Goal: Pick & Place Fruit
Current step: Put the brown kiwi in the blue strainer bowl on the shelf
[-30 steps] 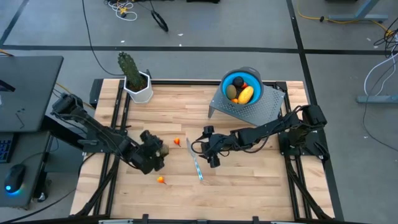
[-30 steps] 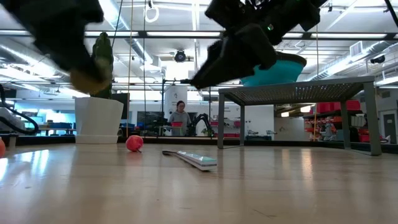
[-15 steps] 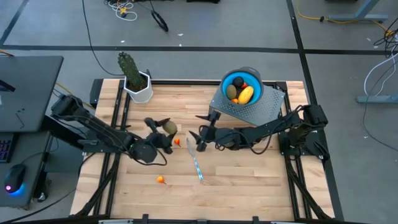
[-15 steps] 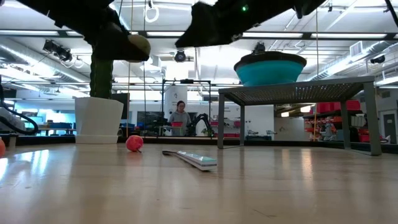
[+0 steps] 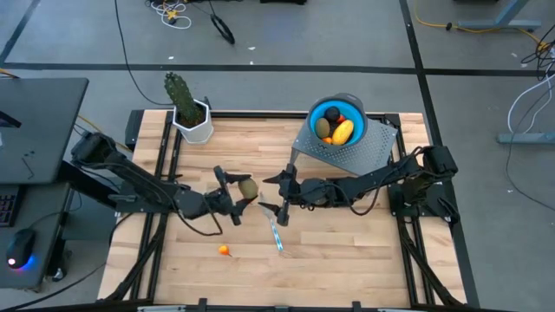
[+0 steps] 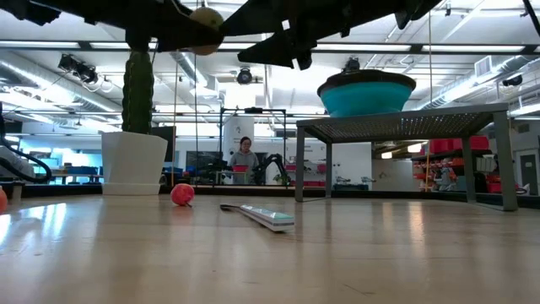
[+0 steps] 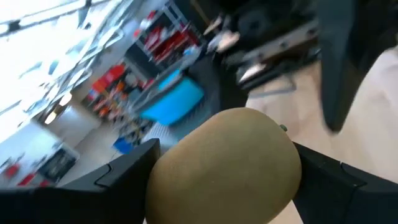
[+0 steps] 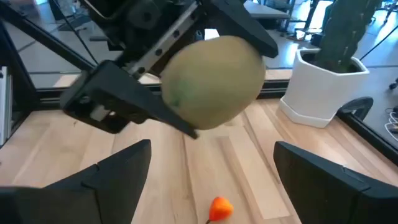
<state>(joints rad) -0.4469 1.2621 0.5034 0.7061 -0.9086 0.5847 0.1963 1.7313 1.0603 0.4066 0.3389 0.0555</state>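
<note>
Blue bowl (image 5: 338,110): sits on a grey perforated metal stand (image 5: 364,152) at the far right of the wooden table (image 5: 347,251). Contents visible from above: one yellow oblong fruit (image 5: 343,132), one olive-brown oval fruit (image 5: 323,127), one dark ball (image 5: 331,113), a patch of orange-red beside them. From table level only the bowl's outside shows, above the stand's legs

White pot (image 5: 194,122): far left corner of the table, holding a green cactus (image 5: 179,92), upright

Left gripper (image 5: 236,196): raised over the middle of the table, fingers closed around a second olive-brown oval fruit (image 5: 248,188); the left wrist view shows this fruit (image 7: 221,165) filling the gap between both fingers, touched on each side

Right gripper (image 5: 279,192): just beside the held fruit, facing it, fingers spread wide with nothing between them; in the right wrist view the fruit (image 8: 211,82) hangs ahead of the gap, not within it

Loose on the table: small orange fruit (image 5: 225,250) near the front left, well apart from both grippers; another small orange piece (image 8: 219,208) on the wood below the held fruit; slim silvery knife (image 5: 275,232) lying flat near the middle

Background: a person (image 6: 244,159) far behind the table
</note>
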